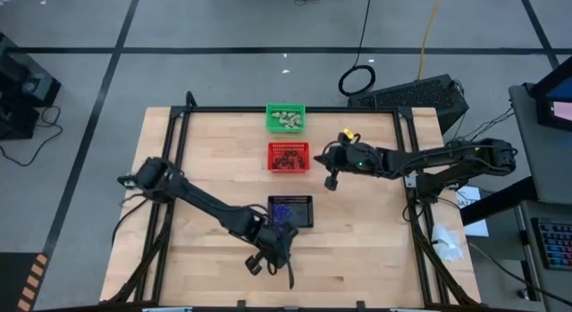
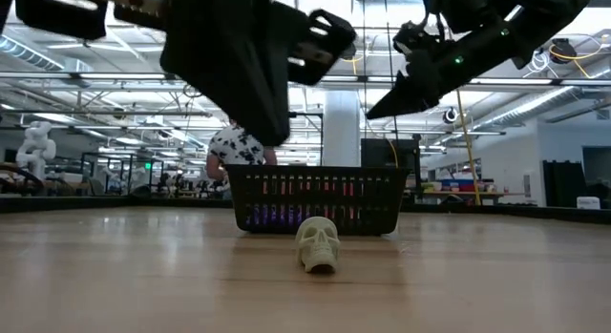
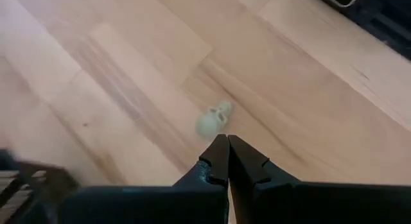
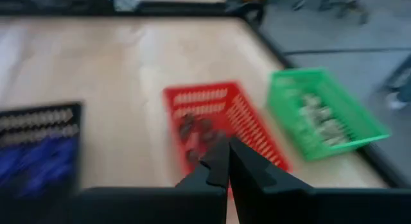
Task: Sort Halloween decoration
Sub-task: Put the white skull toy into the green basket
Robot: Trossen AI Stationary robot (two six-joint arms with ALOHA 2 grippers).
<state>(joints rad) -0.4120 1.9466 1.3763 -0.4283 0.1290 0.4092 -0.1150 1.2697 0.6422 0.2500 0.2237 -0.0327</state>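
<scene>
The wooden counter [image 1: 197,169] carries three mesh baskets in a rough line running from its far edge toward its middle. Farthest back, the green basket [image 1: 286,117] holds a heap of pale cream trinkets [image 1: 288,120]. Just in front of it the red basket [image 1: 289,156] holds dark brown trinkets [image 1: 288,159]. Nearer the front, a little apart from the red one, the black basket [image 1: 292,210] holds purple trinkets [image 1: 282,211] gathered at its left end. The left arm reaches across the counter from the left, and its left gripper [image 3: 227,149] hangs just in front of the black basket with its fingers clenched together, holding nothing. The right gripper [image 1: 331,181] hovers just to the right of the red basket, likewise pinched closed and empty. One cream skull [image 2: 317,242] lies alone on the bare wood in front of the black basket, just beyond the left gripper's tips and not touching them.
</scene>
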